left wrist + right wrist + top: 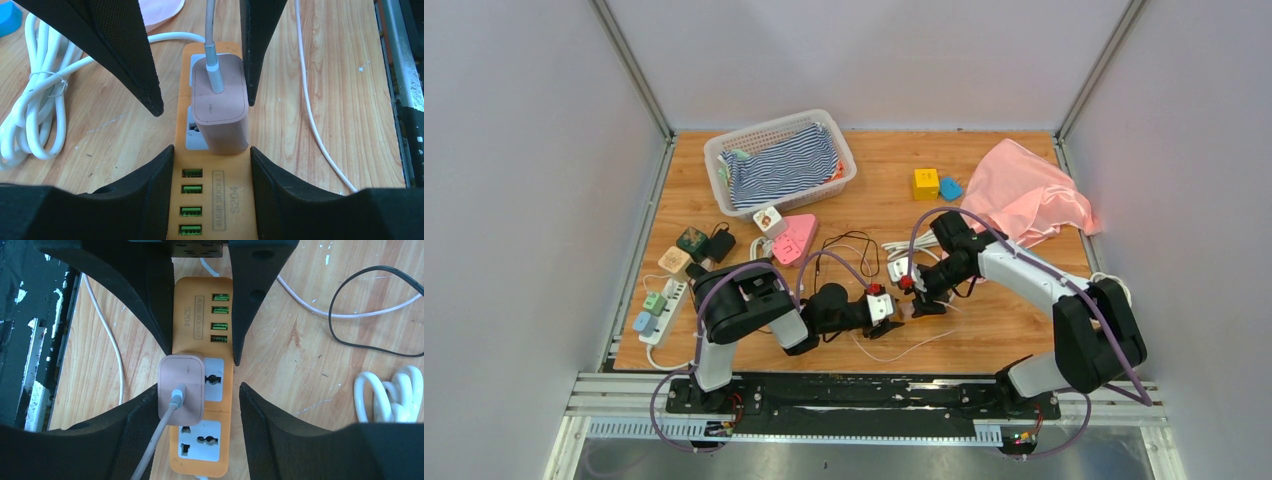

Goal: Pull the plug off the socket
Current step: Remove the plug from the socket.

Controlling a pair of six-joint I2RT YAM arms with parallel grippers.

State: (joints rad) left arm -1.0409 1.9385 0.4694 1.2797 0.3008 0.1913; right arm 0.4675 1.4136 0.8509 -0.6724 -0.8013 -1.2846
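Cropped, covered, too small
Cut off at the left wrist view's bottom edge: power strip (227, 200); covered: socket under the plug (220, 105); clipped at left: coiled white cord (47, 82); indistinct from above: strip and plug.

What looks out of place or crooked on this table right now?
The pink charger sits off-centre on the orange power strip, crowding one long edge. A pink cloth lies crumpled at the far right.
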